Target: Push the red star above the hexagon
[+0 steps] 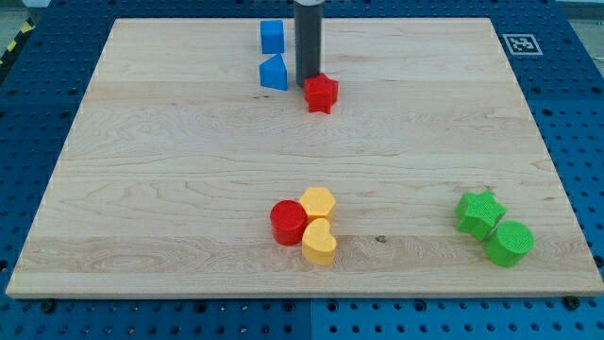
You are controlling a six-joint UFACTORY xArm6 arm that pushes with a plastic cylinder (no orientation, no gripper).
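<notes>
The red star lies near the view's top, a little right of centre. My tip stands right against the star's upper left side, between it and a blue block. The yellow hexagon lies far below, in the lower middle of the board. It touches a red cylinder on its left and a yellow heart below it.
A blue cube sits near the board's top edge, left of the rod. A green star and a green cylinder lie at the lower right. The wooden board rests on a blue perforated table.
</notes>
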